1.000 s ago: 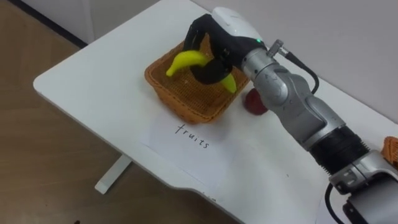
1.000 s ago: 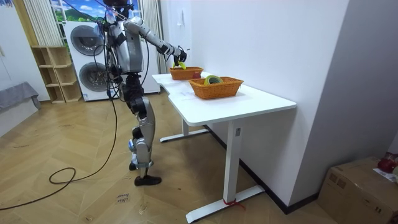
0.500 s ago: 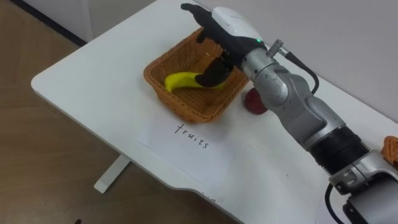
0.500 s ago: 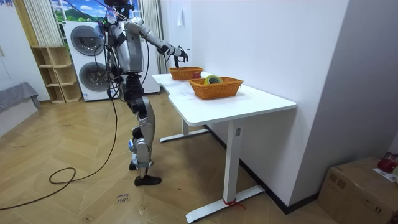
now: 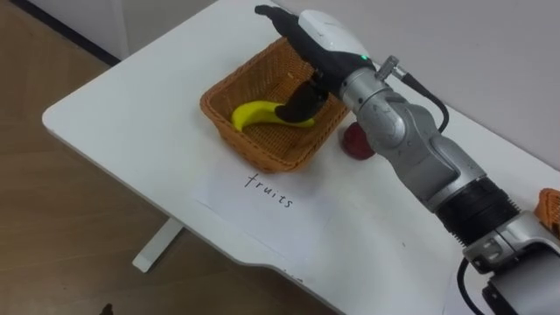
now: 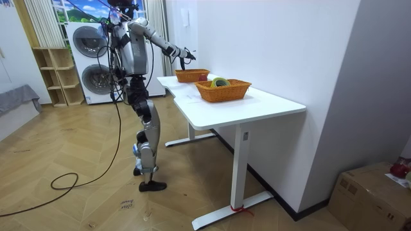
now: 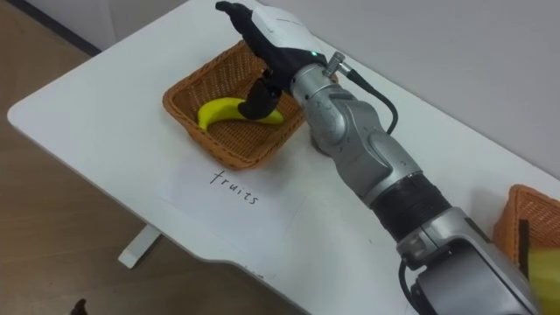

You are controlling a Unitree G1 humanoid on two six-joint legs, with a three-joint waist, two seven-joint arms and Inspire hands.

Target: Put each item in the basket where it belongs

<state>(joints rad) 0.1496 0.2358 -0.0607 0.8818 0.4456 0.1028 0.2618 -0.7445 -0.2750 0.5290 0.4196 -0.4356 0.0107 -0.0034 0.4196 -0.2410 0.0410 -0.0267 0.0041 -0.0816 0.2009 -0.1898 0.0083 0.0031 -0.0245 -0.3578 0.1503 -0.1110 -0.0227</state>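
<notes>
- Right hand [image 5: 317, 39] hovers over the fruit basket [image 5: 262, 159], fingers straight, gripping nothing.
- Banana [image 5: 258, 114] lies inside, at the hand's 7 o'clock: sorted.
- Red fruit [image 5: 357, 144] sits on the table [image 5: 131, 105] at the basket's 3 o'clock (probably next).
- The right eye view adds a second basket [image 7: 518, 219], far off at 4 o'clock.

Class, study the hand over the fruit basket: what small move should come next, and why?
Probably lift the right hand clear of the fruit basket: the banana already lies inside, the hand is open, and a red fruit sits on the table beside the basket, not yet sorted.
</notes>
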